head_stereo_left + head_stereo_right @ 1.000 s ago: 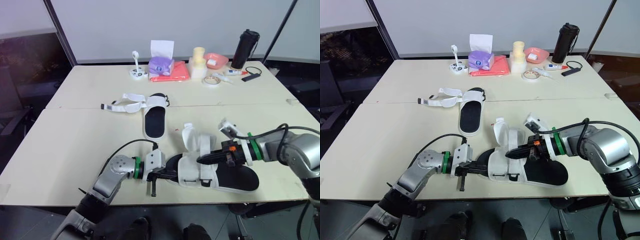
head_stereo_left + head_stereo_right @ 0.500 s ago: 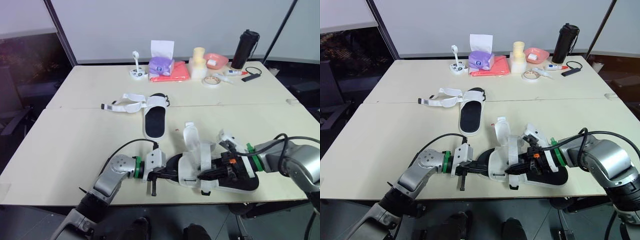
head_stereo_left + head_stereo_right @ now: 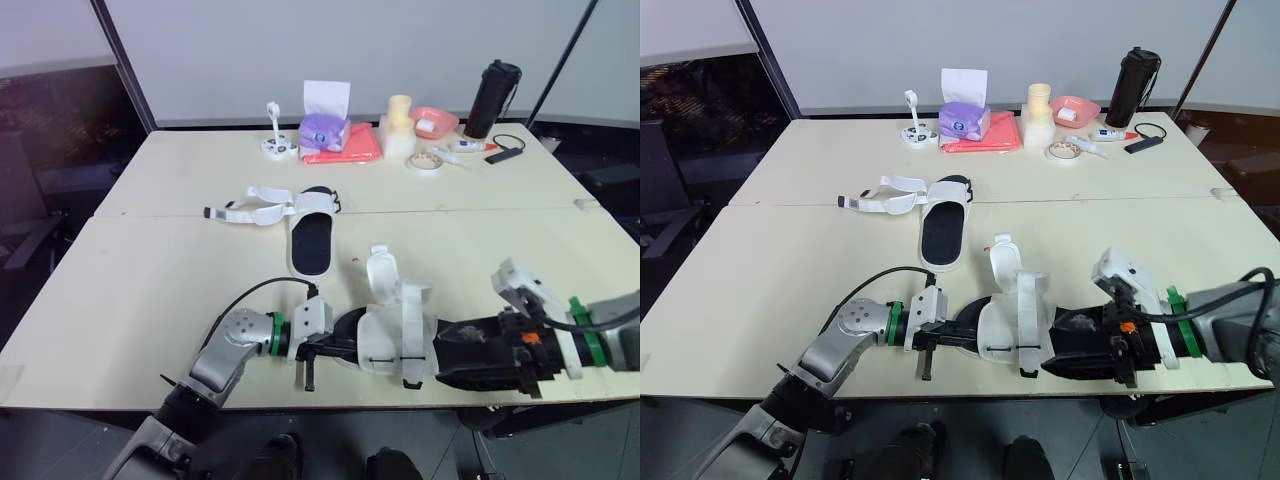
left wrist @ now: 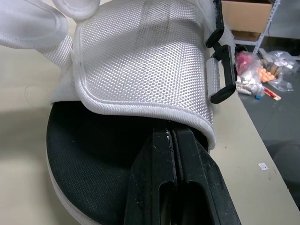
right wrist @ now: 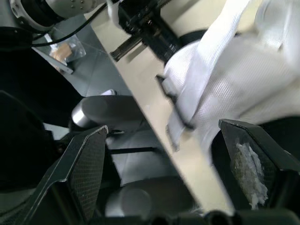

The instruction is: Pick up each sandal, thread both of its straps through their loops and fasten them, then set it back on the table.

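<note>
Now left gripper sits closed in the sandal toe; right gripper gapes at heel.

Near sandal at left end effector: upper of white woven cloth, coarse basket weave, faint sheen, rolled cloth edging. Footbed under that end effector: fine black mesh fabric, matt, with pale smooth rim. Strap loops just beyond its tips: black plastic, smooth, semi-gloss. Left end effector itself: black moulded plastic, smooth, dull sheen. Right end effector: black fingers faced with cross-hatched grip texture, matt; whitish scuffed patch on one pad. Table beneath both end effectors: cream laminate, smooth, matt. Far sandal, well beyond both end effectors: same white cloth straps, matt black footbed.
</note>
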Action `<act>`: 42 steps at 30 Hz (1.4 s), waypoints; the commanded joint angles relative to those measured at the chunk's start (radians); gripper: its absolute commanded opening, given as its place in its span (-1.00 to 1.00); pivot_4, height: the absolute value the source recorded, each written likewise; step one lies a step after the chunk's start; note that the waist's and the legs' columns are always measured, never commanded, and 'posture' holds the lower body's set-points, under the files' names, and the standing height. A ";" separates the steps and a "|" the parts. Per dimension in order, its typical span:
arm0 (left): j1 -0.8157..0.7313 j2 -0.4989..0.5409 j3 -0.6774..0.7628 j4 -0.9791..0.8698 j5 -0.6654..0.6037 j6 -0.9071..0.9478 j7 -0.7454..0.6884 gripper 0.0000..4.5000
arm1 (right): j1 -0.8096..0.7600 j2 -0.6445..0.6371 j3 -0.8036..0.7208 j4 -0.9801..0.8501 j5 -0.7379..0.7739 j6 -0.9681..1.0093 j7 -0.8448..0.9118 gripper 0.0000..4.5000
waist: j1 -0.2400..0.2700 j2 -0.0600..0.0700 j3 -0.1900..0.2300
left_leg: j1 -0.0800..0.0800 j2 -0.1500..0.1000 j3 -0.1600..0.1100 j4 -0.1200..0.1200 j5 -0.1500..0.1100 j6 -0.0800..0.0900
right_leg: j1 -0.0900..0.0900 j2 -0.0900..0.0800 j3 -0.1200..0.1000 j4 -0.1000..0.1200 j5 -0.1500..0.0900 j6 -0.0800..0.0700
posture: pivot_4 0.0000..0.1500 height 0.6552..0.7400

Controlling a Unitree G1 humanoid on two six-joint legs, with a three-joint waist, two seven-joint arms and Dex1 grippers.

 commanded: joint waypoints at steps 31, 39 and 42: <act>0.019 0.000 -0.015 0.012 0.029 0.016 0.019 -1.00 | 0.148 0.211 0.230 -0.009 -0.039 -0.107 -0.287 0.83 | -0.004 0.000 0.000 | 0.000 0.000 0.000 0.009 -0.003 0.005 | 0.006 0.000 -0.001 -0.004 0.000 0.000 | 1.00 1.00; 0.010 -0.004 -0.015 0.022 0.030 0.011 0.019 -1.00 | 0.201 0.198 0.213 0.019 -0.067 -0.152 -0.274 0.83 | -0.003 0.000 0.000 | -0.001 0.000 0.000 0.009 -0.004 0.005 | 0.006 0.000 -0.001 -0.004 0.000 0.000 | 1.00 1.00; 0.010 -0.004 -0.016 0.020 0.030 0.010 0.017 -1.00 | 0.160 0.235 0.212 0.034 -0.033 -0.140 -0.302 0.83 | -0.004 0.000 0.000 | -0.001 0.000 0.000 0.009 -0.004 0.005 | 0.006 0.000 -0.001 -0.005 0.000 0.000 | 1.00 1.00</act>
